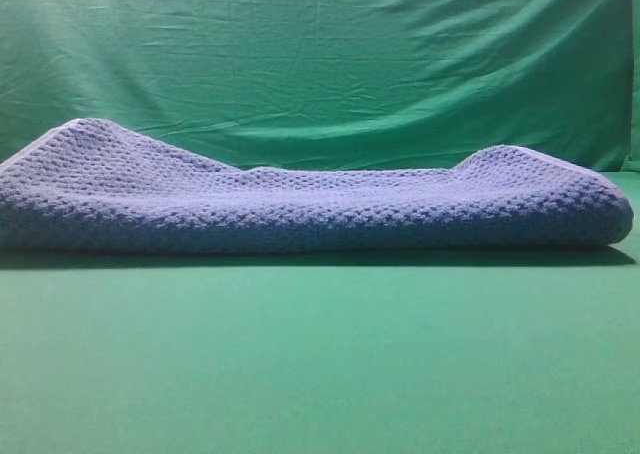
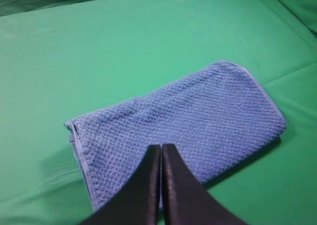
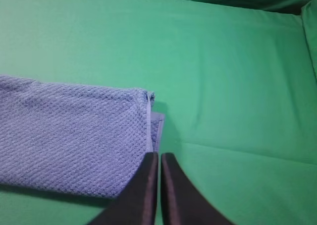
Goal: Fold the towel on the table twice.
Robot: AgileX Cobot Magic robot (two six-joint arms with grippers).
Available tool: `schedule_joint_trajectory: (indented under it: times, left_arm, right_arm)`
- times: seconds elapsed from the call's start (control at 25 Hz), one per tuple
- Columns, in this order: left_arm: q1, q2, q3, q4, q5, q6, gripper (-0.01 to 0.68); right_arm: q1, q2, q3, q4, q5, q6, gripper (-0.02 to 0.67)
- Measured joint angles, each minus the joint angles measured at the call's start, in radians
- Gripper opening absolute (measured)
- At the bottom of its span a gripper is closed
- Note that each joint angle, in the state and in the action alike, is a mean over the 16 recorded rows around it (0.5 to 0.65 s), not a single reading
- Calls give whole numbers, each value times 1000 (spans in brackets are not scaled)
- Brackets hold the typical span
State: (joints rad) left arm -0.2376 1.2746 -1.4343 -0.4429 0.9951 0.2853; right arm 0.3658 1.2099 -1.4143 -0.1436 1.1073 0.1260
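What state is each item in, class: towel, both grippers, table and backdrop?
towel: folded, lying on the table, held by neither gripper.
left gripper: shut, empty, above the towel.
right gripper: shut, empty, by the towel's end.
table: smooth, flat.
backdrop: wrinkled.

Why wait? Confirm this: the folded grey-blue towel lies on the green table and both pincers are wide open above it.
Wrong on the pincers. The towel does lie folded on the table, but the left pincer and right pincer are shut, empty, as both wrist views show.

Lighting: even, bright, overhead; a thin shadow is cast under the towel (image 1: 300,209) onto the desk (image 1: 320,364); all views slightly soft.
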Motion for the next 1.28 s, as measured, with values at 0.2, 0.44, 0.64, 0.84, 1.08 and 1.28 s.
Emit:
schedule_joint_trajectory:
  times: [0.2, 0.44, 0.64, 0.84, 1.08, 1.28]
  left_arm:
    - [0, -242, 229, -4, -98, 40, 0]
    - [0, -527, 500, -11, -210, 79, 0]
    - [0, -728, 685, -29, -279, 95, 0]
    - [0, -896, 836, -62, -331, 97, 0]
    - [0, -1062, 966, -108, -372, 90, 0]
    - [0, -1169, 1032, -122, -393, 67, 0]
  right_arm:
    - [0, -155, 128, 2, -38, -19, 0]
    - [0, -354, 359, 3, -181, -39, 0]
    - [0, -517, 558, 9, -324, -52, 0]
    - [0, -668, 721, 23, -443, -56, 0]
    - [0, -829, 858, 50, -525, -57, 0]
    - [0, -947, 929, 71, -557, -57, 0]
